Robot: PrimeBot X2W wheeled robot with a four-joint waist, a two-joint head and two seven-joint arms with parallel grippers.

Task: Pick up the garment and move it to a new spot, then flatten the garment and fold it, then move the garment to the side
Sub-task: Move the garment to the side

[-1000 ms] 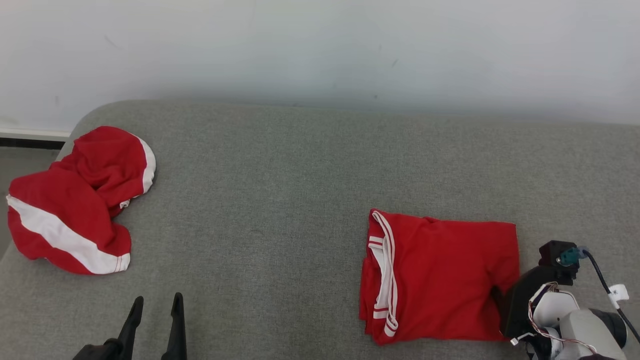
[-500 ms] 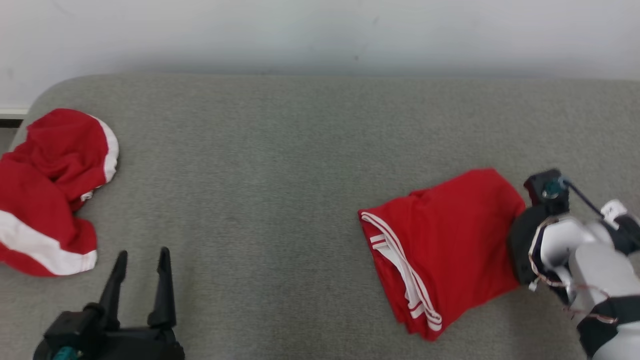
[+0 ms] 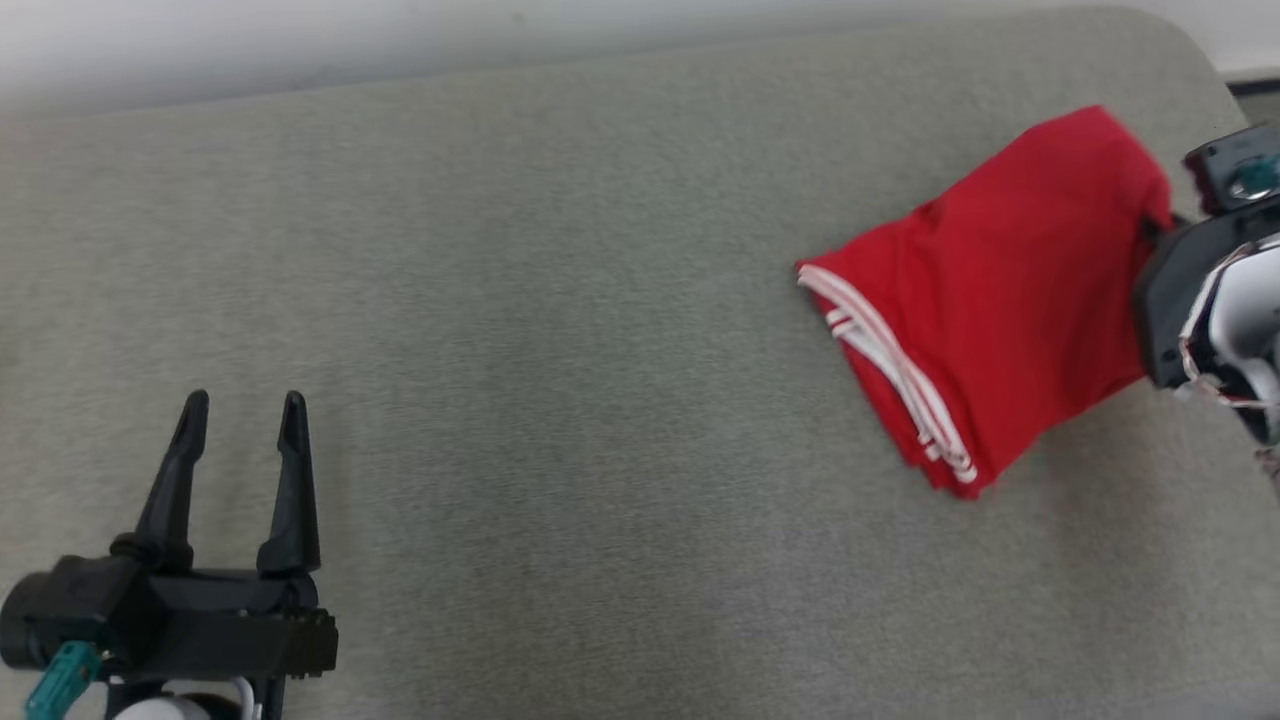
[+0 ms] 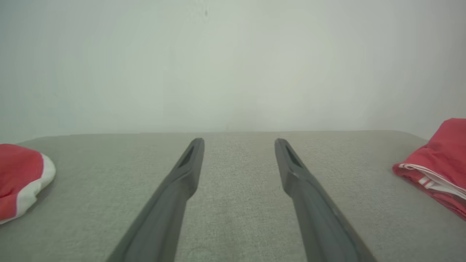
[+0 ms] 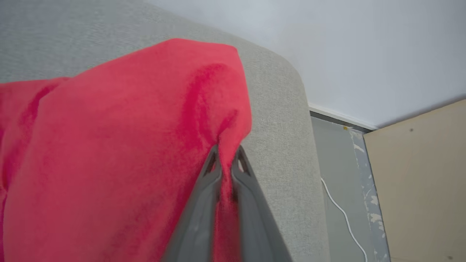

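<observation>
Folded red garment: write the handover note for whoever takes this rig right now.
Right hand: shut on an edge of the folded red garment with white stripes.
Left hand: open, empty, over the grey fabric surface.
Garment: near the surface's right end. A crumpled red and white garment lies off to the left.
Done: folding, grip taken.
Left: probably set it down at the side, then release.

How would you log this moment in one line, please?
right end effector: shut on garment edge | left end effector: open, empty, over cushion | garment: folded, near cushion's right end
</observation>
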